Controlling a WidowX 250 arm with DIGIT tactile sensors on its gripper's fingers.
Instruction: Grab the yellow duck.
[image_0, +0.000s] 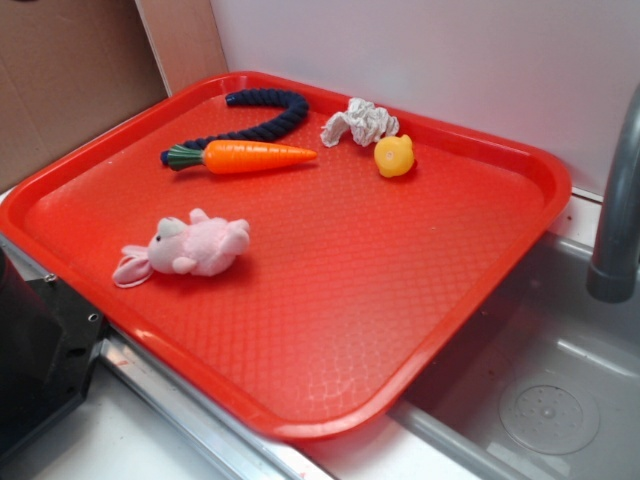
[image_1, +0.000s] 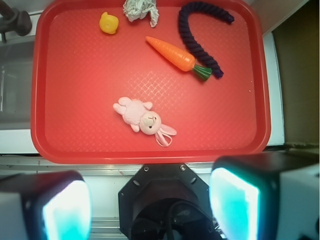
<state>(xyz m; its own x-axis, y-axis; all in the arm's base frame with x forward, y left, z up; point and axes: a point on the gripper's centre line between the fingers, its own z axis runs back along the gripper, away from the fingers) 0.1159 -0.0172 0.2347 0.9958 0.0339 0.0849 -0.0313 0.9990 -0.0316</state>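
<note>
— Hovering off the tray's (image_1: 40, 100) near edge, the end effector (image_1: 150, 200) is spread wide, empty. Why?
— Clearance, I'd judge. The duck (image_1: 109, 23) sits far, beside the rag (image_1: 140, 10).

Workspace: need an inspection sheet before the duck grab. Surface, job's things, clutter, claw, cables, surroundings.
Surface: red tray, textured, resting partly over a sink.
Job's things: yellow duck at the tray's far edge, touching nothing, beside a white crumpled cloth.
Clutter: orange carrot against a dark blue rope; pink plush rabbit lying alone.
Claw: claw open, empty, held off the tray's near edge.
Cables: black one looped at the robot's base.
Surroundings: grey faucet, white wall, cardboard panel.
</note>
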